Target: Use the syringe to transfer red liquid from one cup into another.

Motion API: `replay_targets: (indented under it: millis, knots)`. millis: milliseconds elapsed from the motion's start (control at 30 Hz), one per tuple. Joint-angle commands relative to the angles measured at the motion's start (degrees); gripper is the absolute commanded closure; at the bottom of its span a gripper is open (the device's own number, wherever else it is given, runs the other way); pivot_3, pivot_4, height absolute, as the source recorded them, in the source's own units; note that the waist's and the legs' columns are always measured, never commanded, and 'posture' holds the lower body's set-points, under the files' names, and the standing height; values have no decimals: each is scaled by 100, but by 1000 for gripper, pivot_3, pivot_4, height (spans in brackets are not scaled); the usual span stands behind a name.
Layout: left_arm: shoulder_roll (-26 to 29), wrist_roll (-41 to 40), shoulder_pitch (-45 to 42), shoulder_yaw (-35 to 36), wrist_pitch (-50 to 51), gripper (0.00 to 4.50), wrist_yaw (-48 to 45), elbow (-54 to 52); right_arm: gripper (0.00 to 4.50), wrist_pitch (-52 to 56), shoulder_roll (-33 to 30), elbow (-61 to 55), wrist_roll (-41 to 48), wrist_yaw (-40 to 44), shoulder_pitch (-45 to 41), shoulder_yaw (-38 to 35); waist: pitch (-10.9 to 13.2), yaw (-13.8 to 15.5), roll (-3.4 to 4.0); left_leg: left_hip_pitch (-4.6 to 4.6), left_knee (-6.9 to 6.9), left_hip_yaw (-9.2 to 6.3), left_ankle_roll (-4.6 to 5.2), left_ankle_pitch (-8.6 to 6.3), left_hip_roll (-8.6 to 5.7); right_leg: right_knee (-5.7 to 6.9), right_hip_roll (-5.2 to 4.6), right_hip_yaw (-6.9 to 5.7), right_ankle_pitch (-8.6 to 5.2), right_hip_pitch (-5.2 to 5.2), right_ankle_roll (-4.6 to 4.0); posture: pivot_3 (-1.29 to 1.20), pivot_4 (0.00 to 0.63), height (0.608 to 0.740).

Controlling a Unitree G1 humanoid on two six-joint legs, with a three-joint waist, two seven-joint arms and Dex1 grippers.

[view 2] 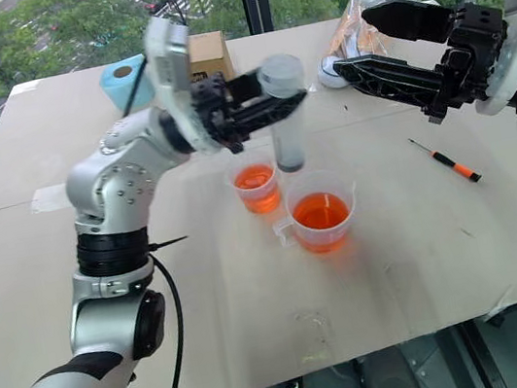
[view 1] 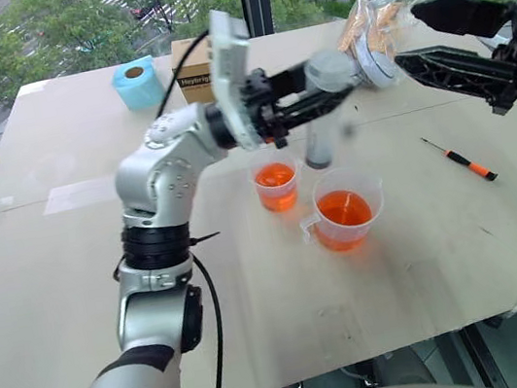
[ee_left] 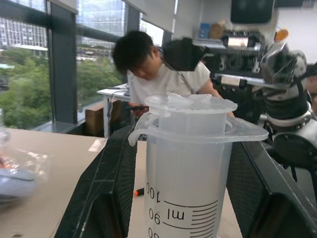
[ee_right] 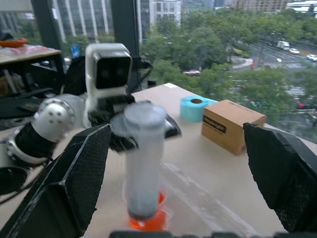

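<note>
The syringe [view 1: 324, 110] is blurred, its tip lost; the wrist view's edge cuts off its barrel. The plastic bag's [view 1: 385, 11] contents stay unclear.

clear syringe [view 2: 284, 111] — black graduations; orange-red liquid [view 2: 320, 211], blue tape roll [view 1: 137, 82], tan box [ee_right: 233, 125]

A large clear syringe [view 2: 284, 111] with printed graduations hangs upright above two clear cups, each holding translucent orange-red liquid [view 2: 320, 211]; the smaller cup [view 2: 257, 187] sits at ten o'clock from the larger cup [view 2: 321, 215].

Left pincer [view 2: 294, 98] reaches rightward, fingers clamped; right pincer [view 2: 354, 49] points leftward beside it, fingers spread wide.
</note>
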Motion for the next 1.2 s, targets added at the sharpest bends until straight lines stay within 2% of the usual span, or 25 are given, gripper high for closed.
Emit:
replay_targets:
  millis: [33,300,533,700,800,833,967,1067,1200]
  knots:
    - [-185,324,14,-304,-400,2471,55,-273,0,-74,-83,-268,146,46,71,-123,-1,-1,1,1,0,0,0,0,0,1,1,1,0,0,0,0,150,740]
    - [-661,357,29,-486,-384,2471,250,-347,0,-164,-131,-314,180,1,178,-206,-2,8,4,1,0,0,1,0,0,0,1,3,0,0,0,0,150,740]
    - [-455,546,-73,-295,-634,2471,214,-154,0,-242,-128,-266,96,-15,183,-164,-3,3,5,1,-1,1,1,0,1,1,1,4,0,0,0,0,150,740]
    - [-579,640,-248,28,-946,2471,656,100,0,-331,-94,-213,20,-4,191,-135,-3,24,5,1,0,1,1,0,1,0,1,3,0,0,0,0,150,740]
    - [-706,313,-313,226,-705,2471,782,-8,0,-357,-102,-139,14,35,169,-138,-3,58,5,0,0,0,1,0,0,0,1,1,0,0,1,0,150,740]
    - [-690,-13,-286,298,-343,2471,754,-152,0,-355,-117,-86,26,65,157,-155,-3,64,5,0,0,0,1,0,0,-1,1,1,0,0,1,0,150,740]
    - [-367,-887,-28,275,567,2471,340,-816,0,-264,-228,110,230,198,113,-283,-2,62,6,-1,-3,0,1,0,1,-3,1,2,0,0,1,0,150,740]
    - [-156,-972,207,87,772,2471,171,-1125,0,-215,-334,195,365,242,53,-338,-4,55,10,1,-3,0,0,0,1,-2,1,2,0,0,0,0,150,740]
    - [-166,-549,385,-198,489,2471,213,-1054,0,-70,-407,92,675,222,47,-256,-4,93,10,6,2,-1,1,1,1,2,3,1,0,4,0,0,150,740]
